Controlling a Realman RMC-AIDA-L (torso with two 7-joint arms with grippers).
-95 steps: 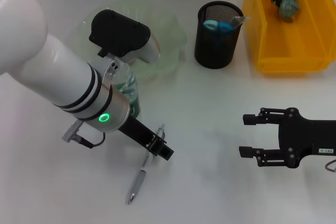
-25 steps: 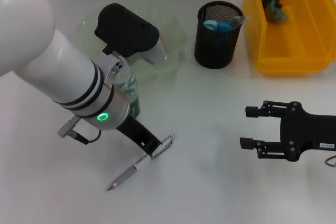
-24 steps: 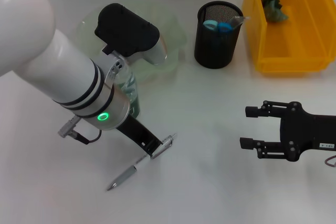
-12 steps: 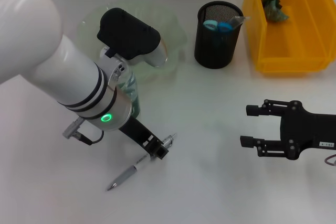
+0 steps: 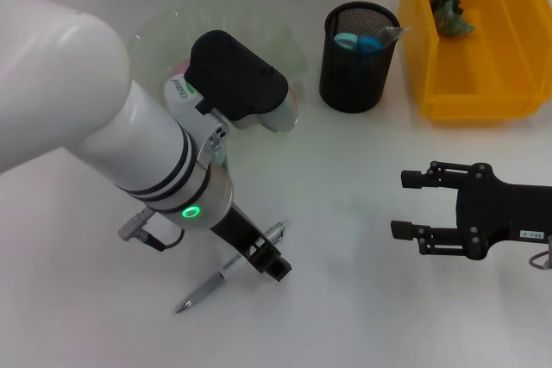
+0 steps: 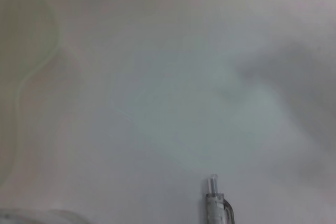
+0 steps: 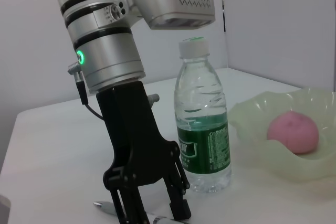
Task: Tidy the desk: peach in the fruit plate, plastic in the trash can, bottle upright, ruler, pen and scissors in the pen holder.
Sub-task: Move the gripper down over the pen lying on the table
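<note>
Bare lab-like test bench: plain white desk [image 5: 345,161], blank pale wall behind.

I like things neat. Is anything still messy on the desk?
Only the pen: it lies flat on the desk under the left hand, not in the pen holder. The bottle stands upright, the peach sits in the fruit plate, and the plastic is in the trash can.

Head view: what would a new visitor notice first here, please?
The big white left arm fills the desk's left side, its end effector down over the pen lying on the white desk. Behind it stand the black pen holder and the yellow trash can, far right.
</note>
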